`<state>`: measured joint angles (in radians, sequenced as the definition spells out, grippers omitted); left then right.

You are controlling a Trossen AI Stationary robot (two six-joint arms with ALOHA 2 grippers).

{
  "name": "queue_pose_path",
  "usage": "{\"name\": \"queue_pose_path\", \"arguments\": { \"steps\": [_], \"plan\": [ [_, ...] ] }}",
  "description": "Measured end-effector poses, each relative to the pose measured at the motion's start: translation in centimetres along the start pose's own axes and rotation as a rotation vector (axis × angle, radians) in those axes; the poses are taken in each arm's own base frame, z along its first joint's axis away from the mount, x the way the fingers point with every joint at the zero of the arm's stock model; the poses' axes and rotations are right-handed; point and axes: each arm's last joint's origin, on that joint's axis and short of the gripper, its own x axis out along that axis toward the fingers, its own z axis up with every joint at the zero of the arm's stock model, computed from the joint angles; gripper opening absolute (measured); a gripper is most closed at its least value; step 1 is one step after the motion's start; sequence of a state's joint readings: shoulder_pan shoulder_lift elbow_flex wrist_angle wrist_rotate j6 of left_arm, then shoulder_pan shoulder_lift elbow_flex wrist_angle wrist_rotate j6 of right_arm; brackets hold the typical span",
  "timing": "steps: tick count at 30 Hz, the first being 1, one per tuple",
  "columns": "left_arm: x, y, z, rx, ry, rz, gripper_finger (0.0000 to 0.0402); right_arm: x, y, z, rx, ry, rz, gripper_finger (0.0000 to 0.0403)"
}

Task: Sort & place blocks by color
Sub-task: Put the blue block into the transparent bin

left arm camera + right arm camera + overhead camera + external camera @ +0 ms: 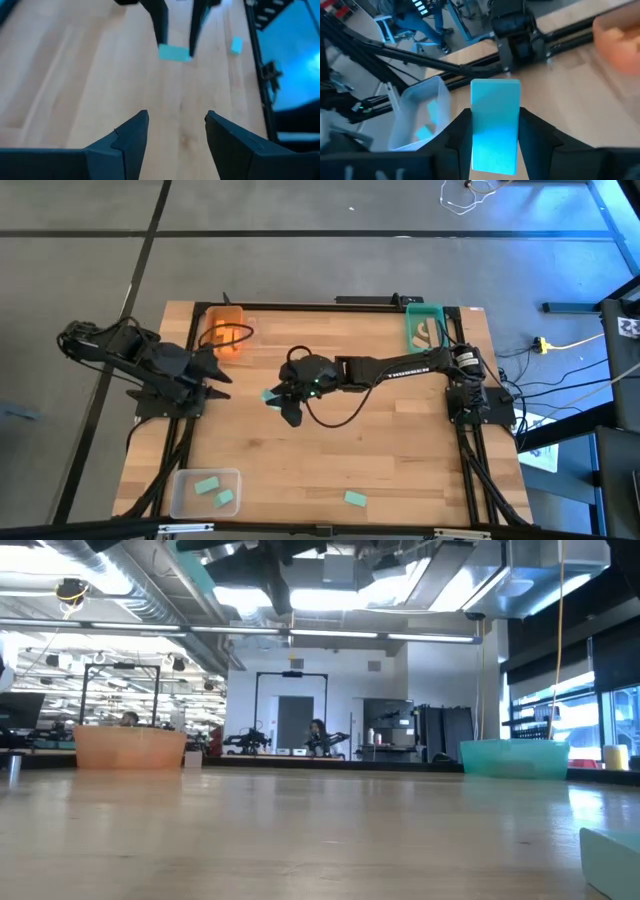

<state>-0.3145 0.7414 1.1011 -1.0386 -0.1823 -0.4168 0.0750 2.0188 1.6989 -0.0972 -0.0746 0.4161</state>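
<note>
gripping a teal block (495,127), your right pincer (283,401) hangs over mid-table; the left pincer (176,135) waits open beside it. near the right pincer's fingers: clear bin (180,485) with two teal blocks, one loose teal block (355,499).

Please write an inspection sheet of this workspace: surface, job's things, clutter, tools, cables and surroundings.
Surface: wooden table, bare in the middle.
Job's things: one teal block held above the table; a loose teal block near the front edge; two teal blocks in the clear bin; orange bin and teal bin at the back corners.
Clutter: nothing seen.
Tools: right tool shut on the teal block over the table's middle; left tool open, waiting at the left side.
Cables: a black cable loops under the right arm; more cables on the floor at right.
Surroundings: grey floor; a workshop room behind.
</note>
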Motion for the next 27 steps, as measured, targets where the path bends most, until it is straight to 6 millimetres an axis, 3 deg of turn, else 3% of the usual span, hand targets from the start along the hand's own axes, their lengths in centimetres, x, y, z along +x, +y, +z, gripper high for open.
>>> {"name": "queue_pose_path", "arguments": {
  "steps": [4, 8, 14, 20, 27],
  "plan": [
    [0.0, 0.0, 0.3, 0.009, -0.047, 0.036, 0.0188, 0.0, -0.1, 0.1, -0.056, -0.016, -0.037, 0.0124],
    [0.3, -0.2, 0.7, 0.126, -0.066, 0.032, 0.0188, 0.0, -0.2, 0.0, -0.106, -0.008, -0.029, 0.0124],
    [1.4, -0.7, 1.5, 0.377, -0.083, 0.056, 0.0188, -0.2, -1.2, 0.5, -0.057, 0.049, 0.122, 0.0124],
    [4.0, -1.7, 2.5, 0.656, -0.047, 0.075, 0.0188, -0.5, -2.7, 1.4, 0.005, 0.068, 0.221, 0.0124],
    [7.2, -2.6, 3.5, 0.846, -0.016, 0.124, 0.0188, -0.6, -2.7, 1.5, -0.002, 0.076, 0.265, 0.0124]
  ]
}}
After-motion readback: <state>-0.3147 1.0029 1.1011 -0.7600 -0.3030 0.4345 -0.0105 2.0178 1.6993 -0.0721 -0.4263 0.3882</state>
